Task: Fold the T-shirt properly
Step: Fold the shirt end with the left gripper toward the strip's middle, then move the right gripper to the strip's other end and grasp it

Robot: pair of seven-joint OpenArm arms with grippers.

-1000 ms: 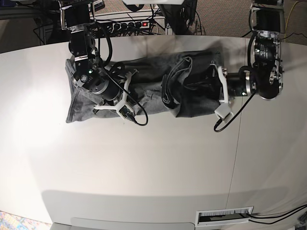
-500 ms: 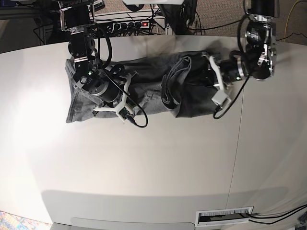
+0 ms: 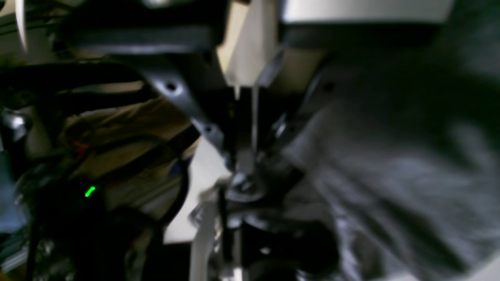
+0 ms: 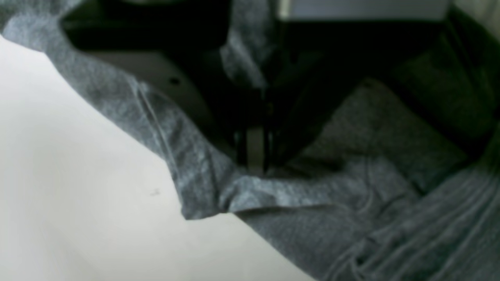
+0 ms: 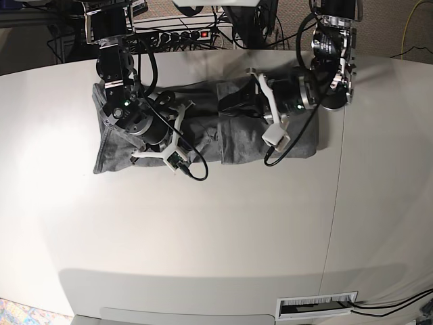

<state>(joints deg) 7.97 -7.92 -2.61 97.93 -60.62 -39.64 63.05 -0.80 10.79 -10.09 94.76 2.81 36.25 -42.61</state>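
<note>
Wrinkled heather-grey cotton T-shirt (image 5: 203, 132) lies as a long band across the white bench (image 5: 203, 237). Both grippers, left (image 5: 252, 84) and right (image 4: 254, 156), are closed, only the right one pinching fabric. Risk: the thin pinches slip, spilling the fold.

Heavy blur smears the left wrist view; in the base view both arms hide their jaws and parts of the T-shirt (image 5: 203, 132).

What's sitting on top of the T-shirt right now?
Both arms rest over the T-shirt: the right gripper on its left half, the left gripper on its folded right half. The cloth beneath them is hidden, and so is the table under the shirt.
</note>
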